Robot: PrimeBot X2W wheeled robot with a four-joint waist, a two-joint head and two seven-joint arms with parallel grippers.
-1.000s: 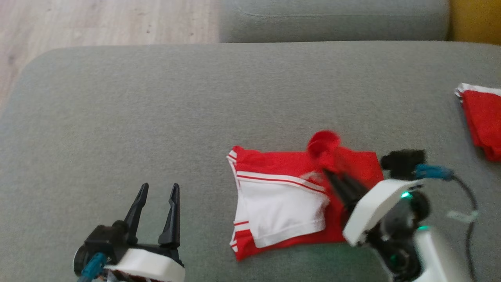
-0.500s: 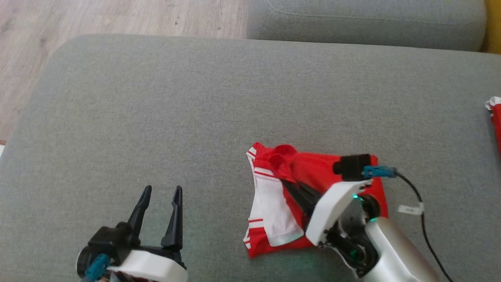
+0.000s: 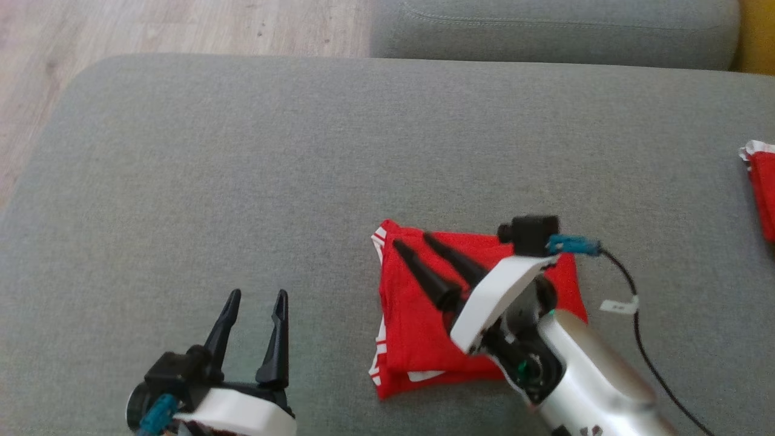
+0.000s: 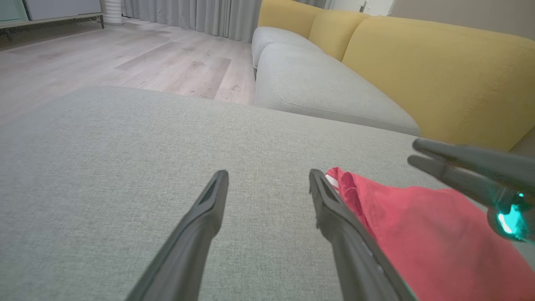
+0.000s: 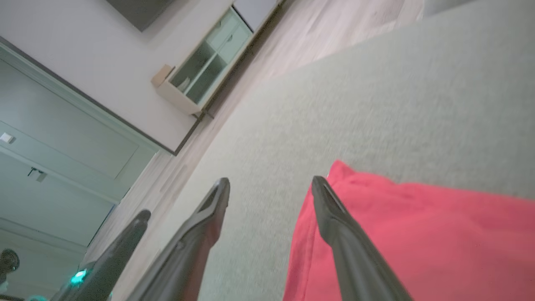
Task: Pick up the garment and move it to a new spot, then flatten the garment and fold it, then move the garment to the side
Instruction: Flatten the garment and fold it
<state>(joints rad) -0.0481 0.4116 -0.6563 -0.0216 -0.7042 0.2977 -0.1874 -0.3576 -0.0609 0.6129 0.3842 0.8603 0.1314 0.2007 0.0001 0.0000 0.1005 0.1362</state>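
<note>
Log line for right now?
garment: folded on cushion | right end effector: open, over garment | left end effector: open, beside garment

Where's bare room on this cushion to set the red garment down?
Free: grey cushion left of and beyond the garment; also the strip between it and the other red garment. Crowded: around the right arm and cable.

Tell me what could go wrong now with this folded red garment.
The right gripper hangs open, low over the red garment; pulling back could snag the top layer and undo the fold. Its white-striped edges peek out at the left side, so the layers may slip when moved aside.
</note>
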